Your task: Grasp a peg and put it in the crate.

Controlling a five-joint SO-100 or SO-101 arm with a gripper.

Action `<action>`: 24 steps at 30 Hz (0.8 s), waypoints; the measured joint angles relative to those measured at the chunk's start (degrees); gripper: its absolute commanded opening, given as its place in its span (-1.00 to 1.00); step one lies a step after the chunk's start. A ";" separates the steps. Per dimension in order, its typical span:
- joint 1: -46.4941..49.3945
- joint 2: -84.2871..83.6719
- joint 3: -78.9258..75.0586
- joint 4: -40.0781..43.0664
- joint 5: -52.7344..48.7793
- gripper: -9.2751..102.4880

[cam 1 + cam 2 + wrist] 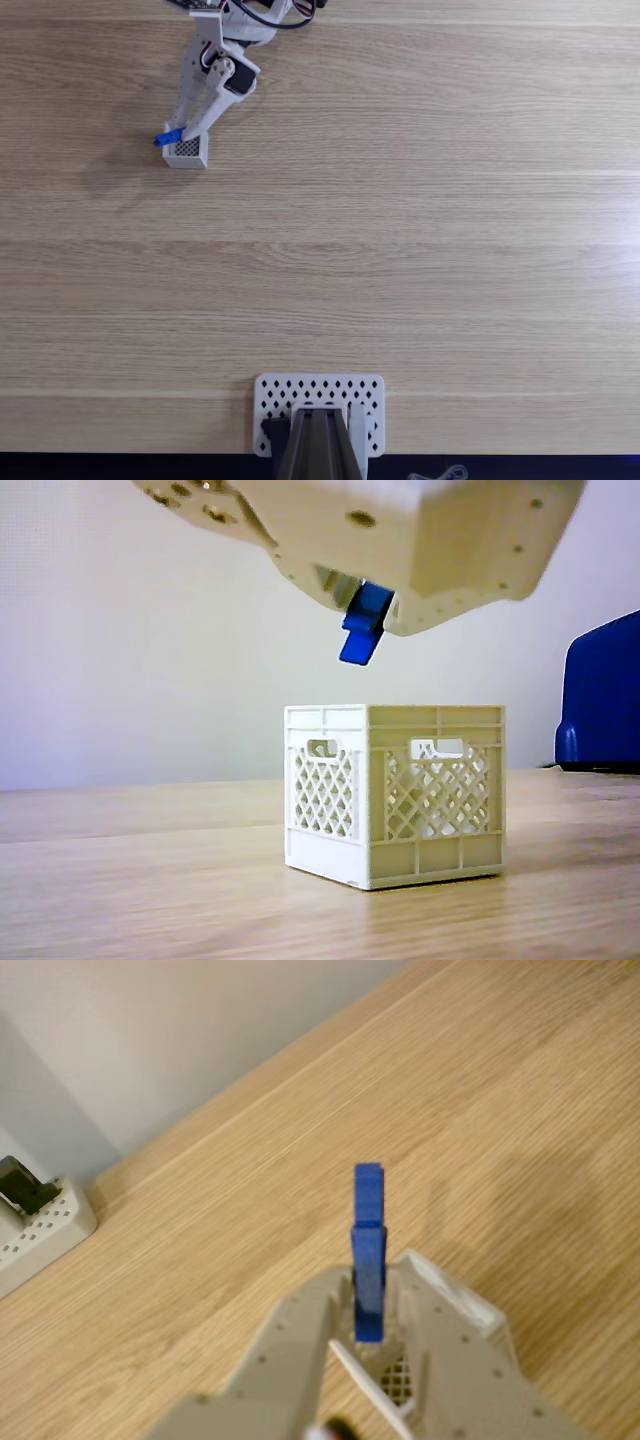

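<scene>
One peg pinched in my gripper, crate just below; peg sticks out sideways, so could catch rim & bounce onto bench.

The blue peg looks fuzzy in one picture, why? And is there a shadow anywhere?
In the wrist view the peg and the tool holding it sit very near the lens, so their edges are soft. In the other view the peg is sharper above the crate. In the fixed view, the arm's faint shadow darkens the table beside the crate.
</scene>
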State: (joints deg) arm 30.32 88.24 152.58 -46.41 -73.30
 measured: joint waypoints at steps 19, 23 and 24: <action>2.55 -0.18 -0.70 0.00 0.00 -0.60; 2.55 -0.18 -0.70 0.00 0.00 -0.89; 2.55 -0.18 -0.70 0.00 0.00 -0.88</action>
State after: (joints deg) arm 32.87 88.07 151.88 -46.41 -73.30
